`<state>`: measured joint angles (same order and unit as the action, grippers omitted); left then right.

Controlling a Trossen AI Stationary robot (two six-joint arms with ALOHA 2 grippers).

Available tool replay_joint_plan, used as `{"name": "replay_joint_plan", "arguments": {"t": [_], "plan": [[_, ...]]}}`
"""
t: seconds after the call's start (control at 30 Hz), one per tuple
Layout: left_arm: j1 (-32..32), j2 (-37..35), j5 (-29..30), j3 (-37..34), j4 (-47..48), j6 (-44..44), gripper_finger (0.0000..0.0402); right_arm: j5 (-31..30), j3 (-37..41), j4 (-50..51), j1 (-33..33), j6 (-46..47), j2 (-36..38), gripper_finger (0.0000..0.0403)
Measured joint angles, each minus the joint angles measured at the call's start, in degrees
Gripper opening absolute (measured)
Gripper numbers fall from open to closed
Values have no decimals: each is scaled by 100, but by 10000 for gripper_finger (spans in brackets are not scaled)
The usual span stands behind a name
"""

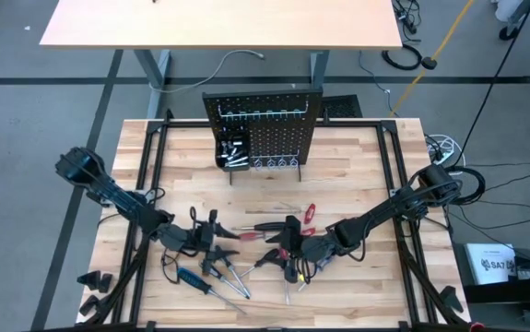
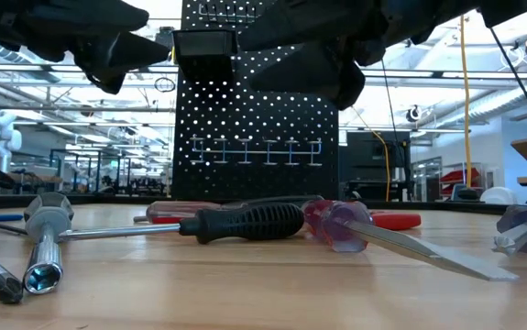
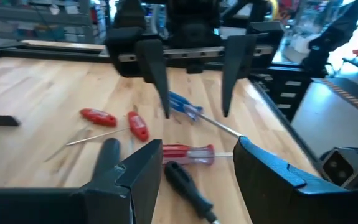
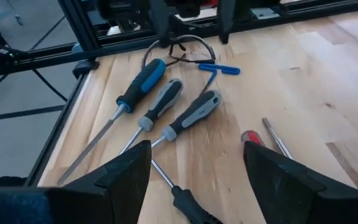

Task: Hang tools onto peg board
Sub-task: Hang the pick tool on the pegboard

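Table (image 1: 357, 166) carries everything: peg board (image 1: 263, 129) upright at the far edge, tools (image 1: 246, 249) scattered flat across the near half, none in a grip. Left gripper (image 1: 217, 242) and right gripper (image 1: 274, 251) face each other low over the pile, both with fingers part open and holding nothing. Between them lie a black-handled screwdriver (image 2: 245, 222) and a red-handled screwdriver (image 3: 188, 153).
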<state>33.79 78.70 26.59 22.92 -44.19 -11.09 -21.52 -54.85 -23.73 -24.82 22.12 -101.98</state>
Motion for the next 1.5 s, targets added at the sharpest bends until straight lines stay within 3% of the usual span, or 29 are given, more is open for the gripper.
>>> {"name": "replay_joint_plan", "arguments": {"t": [0.2,0.53,0.83,1.0,1.1,1.3,1.5], "plan": [[-71,231,-411,2,-238,-49,198,217,-3,-40,-2,-34,-74,247],[-71,336,-367,2,-253,-61,198,251,-4,600,196,-289,-118,247],[-71,336,-134,9,-334,-102,198,134,-2,2590,544,584,602,247],[-73,336,9,11,-119,-363,198,-381,-4,4286,533,1456,1105,247],[-72,336,23,11,-82,-364,198,-160,-2,4849,536,1682,1174,247],[-72,336,107,11,-47,-382,198,802,-2,4376,479,1473,1122,247],[-74,336,110,11,-6,-492,198,629,0,3679,130,1838,1065,247]]}}
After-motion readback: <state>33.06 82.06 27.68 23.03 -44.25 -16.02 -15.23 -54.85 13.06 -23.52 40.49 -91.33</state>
